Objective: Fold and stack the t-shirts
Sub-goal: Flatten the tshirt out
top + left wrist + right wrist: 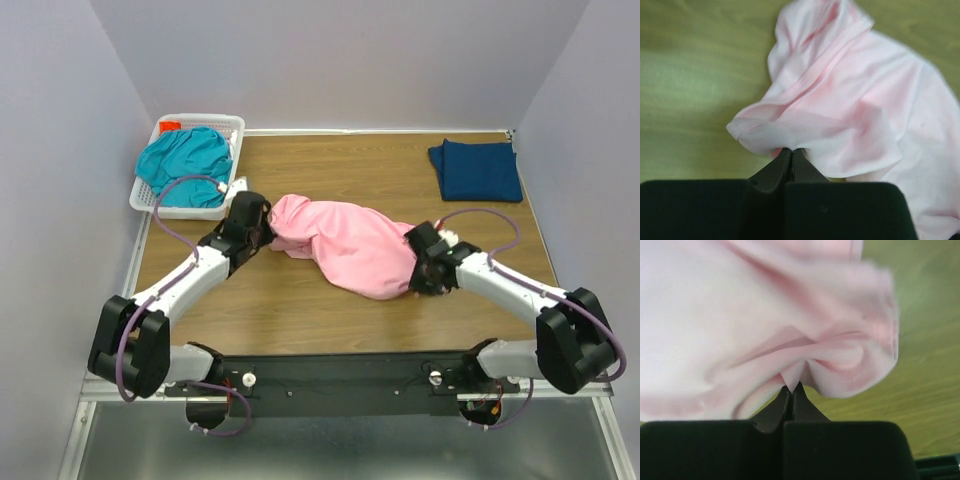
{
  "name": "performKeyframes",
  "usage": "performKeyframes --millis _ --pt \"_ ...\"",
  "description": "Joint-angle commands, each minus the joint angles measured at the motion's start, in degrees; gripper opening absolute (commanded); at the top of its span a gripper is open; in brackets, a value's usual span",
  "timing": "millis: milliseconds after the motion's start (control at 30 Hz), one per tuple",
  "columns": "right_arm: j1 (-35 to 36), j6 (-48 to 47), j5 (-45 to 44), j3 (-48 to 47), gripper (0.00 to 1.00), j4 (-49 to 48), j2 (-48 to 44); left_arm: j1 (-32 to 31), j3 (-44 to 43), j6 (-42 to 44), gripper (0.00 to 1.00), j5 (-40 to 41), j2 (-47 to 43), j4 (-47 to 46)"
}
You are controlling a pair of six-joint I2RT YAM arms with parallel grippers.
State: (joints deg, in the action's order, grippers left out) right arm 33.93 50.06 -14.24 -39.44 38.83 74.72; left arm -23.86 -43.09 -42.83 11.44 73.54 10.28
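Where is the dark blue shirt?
In the top view, the folded navy-blue cotton t-shirt lies at the far right corner of the wooden table, apart from the crumpled pink t-shirt.

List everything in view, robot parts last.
soft light pink cotton t-shirt: one, pink, crumpled mid-table
dark navy-blue cotton t-shirt: one, navy, folded, far right corner
teal cotton t-shirt: one, teal, bunched in the basket
white plastic lattice basket: one, white, far left corner
small red item: one, red, in basket's far corner
wooden table: one, brown
left arm: one, white-black, jaws shut on pink shirt's left end
right arm: one, white-black, jaws shut on its right end
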Motion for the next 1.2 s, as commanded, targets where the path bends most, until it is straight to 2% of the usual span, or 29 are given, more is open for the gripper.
performKeyframes --millis 0,100,167,300,433,567,700,900,1033,1167 --pt "-10.01 -11.9 -3.69 -12.39 0.01 -9.55 2.09 3.81 -9.18 3.79 0.0 2.8 4.05 -2.2" --pt "-16.59 -17.87 -0.62 -23.9 0.01 -12.02 6.82 5.48 -22.07 6.6 0.0 2.53 8.18 -2.11" --pt "-18.37 -19.21 0.7 -32.4 0.01 -12.11 9.38 6.01 -27.37 7.84 0.0 2.18 10.47 -1.76" --pt "-20.74 -23.24 0.36 -42.79 0.01 -12.02 9.84 6.8 -40.02 10.13 0.0 2.09 11.28 -0.97" --pt "-21.63 -26.06 0.7 -49.93 0.01 -11.76 6.77 7.6 -47.25 11.62 0.0 1.92 9.0 -0.27" --pt "-21.72 -28.35 0.88 -53.98 0.01 -11.32 2.03 7.51 -48.49 13.46 0.0 -1.85 0.33 -4.02" --pt "-21.63 -29.93 0.53 -56.88 0.01 -10.44 -3.33 7.51 -45.07 14.78 0.0 -1.33 -9.78 -10.0" --pt "-21.63 -31.52 4.04 -60.66 0.01 -8.51 -8.79 7.51 -47.17 16.46 0.0 -3.7 -18.85 -10.02" --pt "-21.72 -31.78 2.64 -60.75 0.01 -8.24 -10.82 7.51 -47.26 16.46 0.0 -4.32 -20.01 -10.02" --pt "-21.72 -32.57 2.55 -62.16 0.01 -8.24 -8.98 7.51 -48.14 16.9 0.0 -4.59 -17.56 -10.02"
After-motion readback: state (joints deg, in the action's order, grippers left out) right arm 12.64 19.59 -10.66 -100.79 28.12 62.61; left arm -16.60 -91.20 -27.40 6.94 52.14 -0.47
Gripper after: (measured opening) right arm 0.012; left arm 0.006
